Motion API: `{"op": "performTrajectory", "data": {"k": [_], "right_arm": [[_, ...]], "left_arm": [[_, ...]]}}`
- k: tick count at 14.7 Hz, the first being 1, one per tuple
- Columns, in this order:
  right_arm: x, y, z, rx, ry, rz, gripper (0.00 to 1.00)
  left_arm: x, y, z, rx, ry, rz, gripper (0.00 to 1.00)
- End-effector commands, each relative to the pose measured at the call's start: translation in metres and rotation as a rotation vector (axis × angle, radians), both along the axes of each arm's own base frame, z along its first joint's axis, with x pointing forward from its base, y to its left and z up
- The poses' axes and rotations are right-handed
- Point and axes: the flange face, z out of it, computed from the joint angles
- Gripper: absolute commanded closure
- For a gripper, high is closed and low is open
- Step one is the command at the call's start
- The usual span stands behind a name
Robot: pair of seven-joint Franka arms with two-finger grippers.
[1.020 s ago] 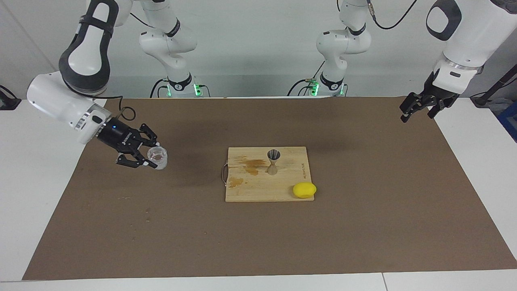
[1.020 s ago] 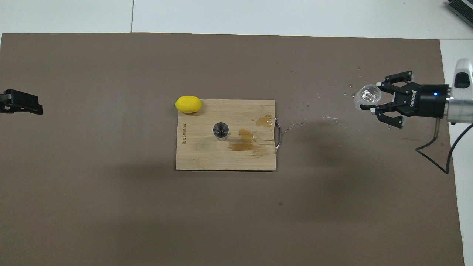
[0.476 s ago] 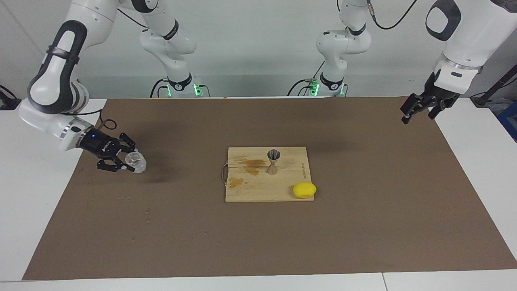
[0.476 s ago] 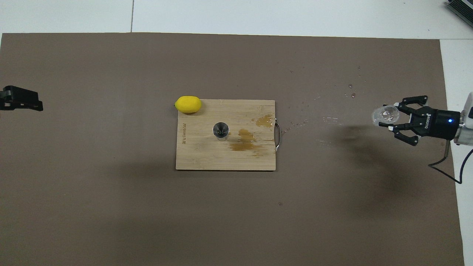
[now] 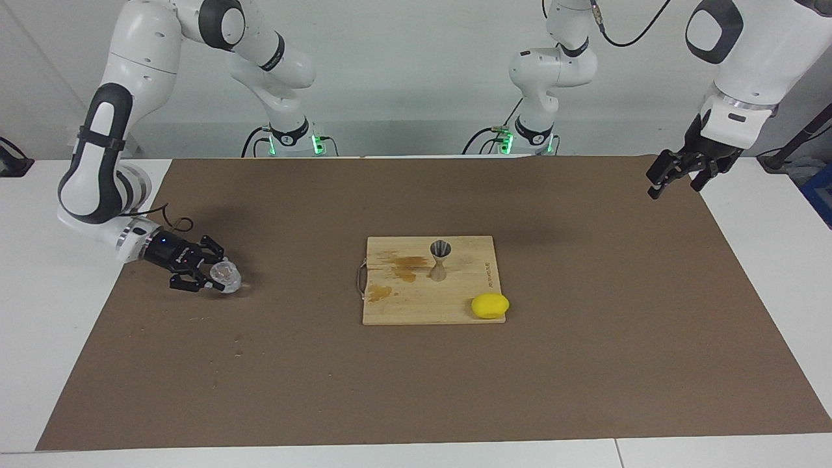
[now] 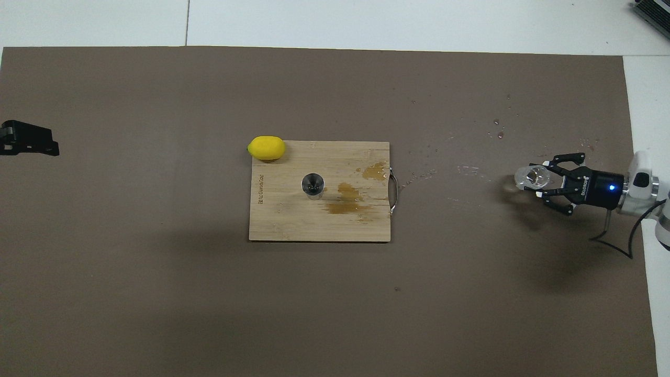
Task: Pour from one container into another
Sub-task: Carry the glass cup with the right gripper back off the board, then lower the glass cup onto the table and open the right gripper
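Clamping on the small glass cup (image 5: 226,278) with the right pincer (image 5: 218,279), fingers drawn in tight against the clear wall. Hanging very low over the brown mat (image 5: 585,364) at the right arm's end of the worktop (whether actually touching the mat, cannot tell). Reaching in nearly level from the worktop's edge, with the cup at the fingertips on the side turned toward the middle of the worktop; how far the cup is tipping, cannot tell.

Looking outward from there: the metal jigger (image 5: 440,259) standing well apart from the cup, straight along the worktop's length toward the left arm's end, about as near to the robots as the cup. Standing upright on the wooden cutting board (image 5: 396,309), long axis vertical, open cone facing up. Sitting between the jigger and the cup, some wet brown patches (image 5: 406,266) on the board. Resting on the board's corner, farther from the robots than the jigger, a yellow lemon (image 5: 490,305).

Waiting with fingers apart and holding nothing, the left pincer (image 5: 673,177), raised over the mat's corner at its own end. Judging by the layout, calling for a set-down and release here by the right arm, already having the cup and sitting slightly closer.
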Motion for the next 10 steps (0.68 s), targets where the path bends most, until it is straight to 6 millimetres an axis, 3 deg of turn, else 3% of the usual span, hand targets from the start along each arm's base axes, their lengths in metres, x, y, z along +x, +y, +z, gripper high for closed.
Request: {"op": "performTrajectory", "data": {"k": [1, 6, 10], "right_arm": [[-0.001, -0.007, -0.004, 0.022, -0.049, 0.003, 1.00], [-0.009, -0.005, -0.010, 0.028, -0.066, 0.043, 1.00], [-0.019, -0.004, -0.026, 0.032, -0.065, 0.059, 1.00]], "left_arm": [[-0.005, 0.001, 0.004, 0.006, -0.011, 0.009, 0.00], [-0.006, -0.014, 0.008, 0.008, -0.007, -0.012, 0.00], [-0.012, -0.023, 0.013, 0.008, -0.001, -0.028, 0.00]]}}
